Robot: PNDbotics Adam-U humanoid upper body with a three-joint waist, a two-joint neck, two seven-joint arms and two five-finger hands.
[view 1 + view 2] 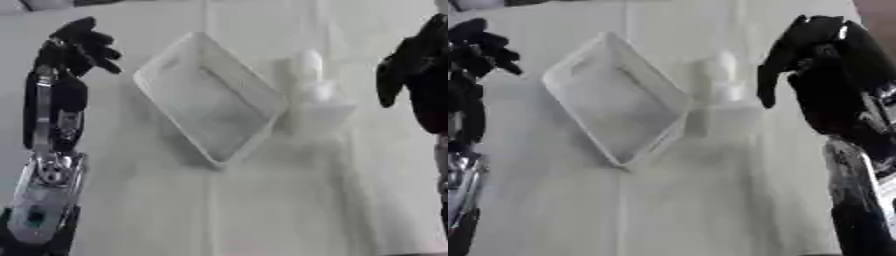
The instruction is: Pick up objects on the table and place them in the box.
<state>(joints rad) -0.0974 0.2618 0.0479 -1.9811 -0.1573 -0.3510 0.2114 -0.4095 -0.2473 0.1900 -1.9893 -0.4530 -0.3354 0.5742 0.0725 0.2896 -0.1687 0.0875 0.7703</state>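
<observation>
Nearest the camera stood your left forearm (45,200), silver and black, rising from the lower left corner of the frame up along the left edge. At its top, in the upper left, your left hand (80,46) hung over the table (289,210) with its fingers curled loosely downward and clamped on nothing. It sat just left of the box (208,95), apart from it, with a strip of bare cloth between fingertips and rim.

That box was a shallow white tray, turned like a diamond, occupying the centre and upper centre of the frame. I could make out nothing inside it.

Your task objects lay just right of the box: a pale white cluster (311,87), one rounded upright piece above and lower, blockier shapes beneath, touching or nearly touching the tray's right edge. I could not tell what each piece was, nor how many there were.

Your right hand (798,55) showed in the upper right of the frame, best seen in the right eye view. Its fingers drooped downward, relaxed and spread a little, holding nothing. It hovered just right of the white cluster, close beside it but not touching, with the fingertips reaching down to about the level of the cluster's middle.
</observation>
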